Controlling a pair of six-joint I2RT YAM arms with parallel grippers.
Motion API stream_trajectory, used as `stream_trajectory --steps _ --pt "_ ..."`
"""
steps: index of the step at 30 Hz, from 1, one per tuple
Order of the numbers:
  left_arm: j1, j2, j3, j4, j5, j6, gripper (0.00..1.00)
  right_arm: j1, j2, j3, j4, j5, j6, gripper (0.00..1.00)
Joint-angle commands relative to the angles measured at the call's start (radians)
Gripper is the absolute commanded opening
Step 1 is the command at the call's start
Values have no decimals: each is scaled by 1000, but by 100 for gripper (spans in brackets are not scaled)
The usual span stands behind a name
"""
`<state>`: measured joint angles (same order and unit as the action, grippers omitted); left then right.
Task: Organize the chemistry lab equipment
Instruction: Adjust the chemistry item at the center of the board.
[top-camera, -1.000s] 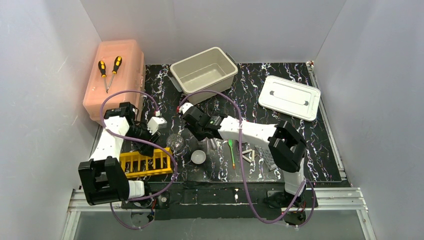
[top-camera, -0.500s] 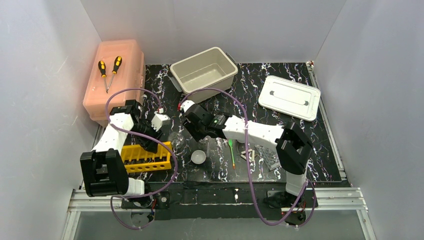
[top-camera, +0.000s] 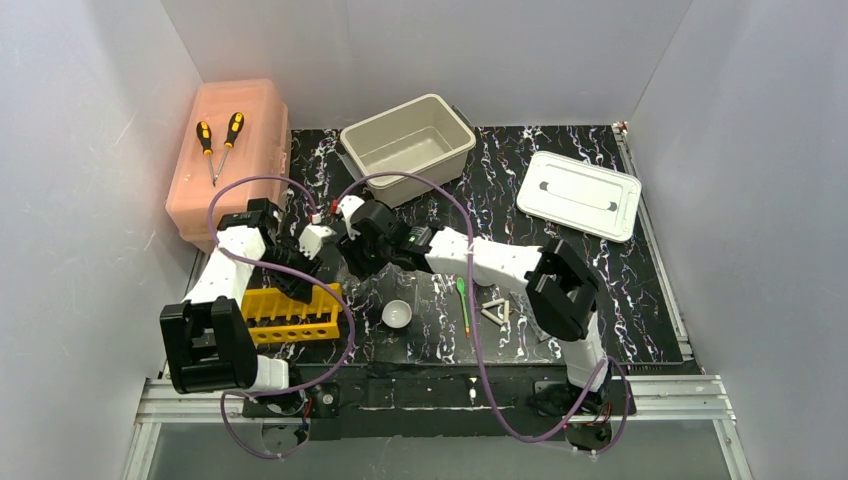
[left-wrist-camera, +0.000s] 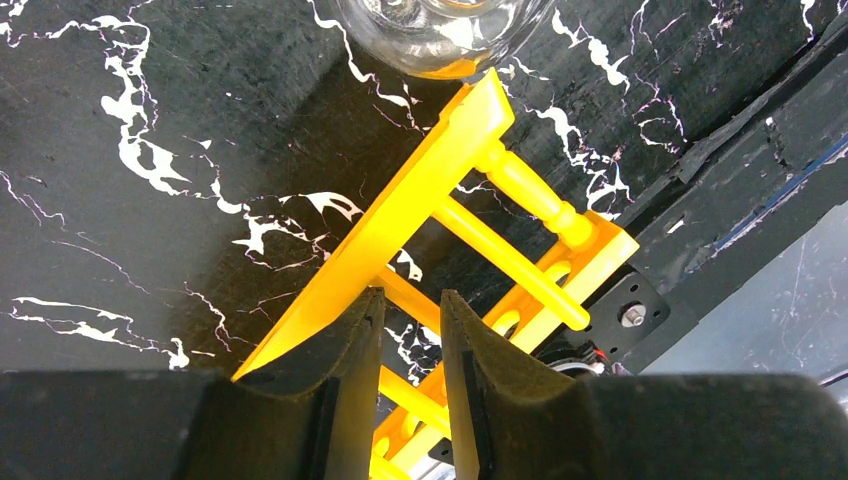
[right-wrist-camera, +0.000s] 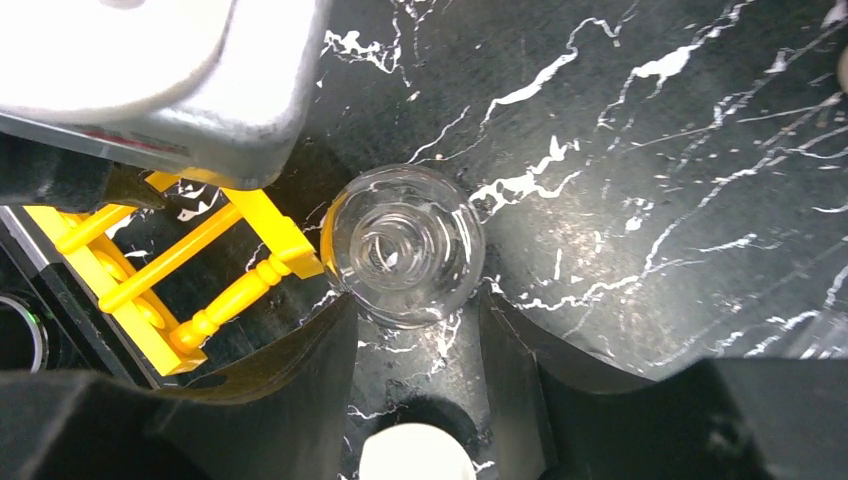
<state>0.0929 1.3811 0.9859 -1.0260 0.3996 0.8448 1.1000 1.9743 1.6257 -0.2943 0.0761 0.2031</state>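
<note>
Beside the clear round glass flask (right-wrist-camera: 405, 245), I judged my left gripper (left-wrist-camera: 405, 305), narrow astride the yellow slotted rack (left-wrist-camera: 440, 190), might jolt it over; right gripper (right-wrist-camera: 418, 310) hung open, empty.

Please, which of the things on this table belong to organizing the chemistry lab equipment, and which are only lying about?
Belong to the job: yellow rack, glass flask, white bowl, green spoon, white triangle.

Only lying about: two screwdrivers, pink box.
</note>
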Motion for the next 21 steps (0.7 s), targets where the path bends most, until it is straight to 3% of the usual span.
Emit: stream_trajectory --steps 1,11,17,21 --pt "13 43 -20 40 -73 0 26 8 36 67 55 -59 -2 56" --pt "29 53 -24 37 -97 -3 29 16 93 81 85 -69 -2 58" --pt "30 94 6 70 -120 -68 29 16 118 89 92 -15 -12 43" --pt "29 115 26 79 -123 -95 29 16 107 70 94 46 -22 27"
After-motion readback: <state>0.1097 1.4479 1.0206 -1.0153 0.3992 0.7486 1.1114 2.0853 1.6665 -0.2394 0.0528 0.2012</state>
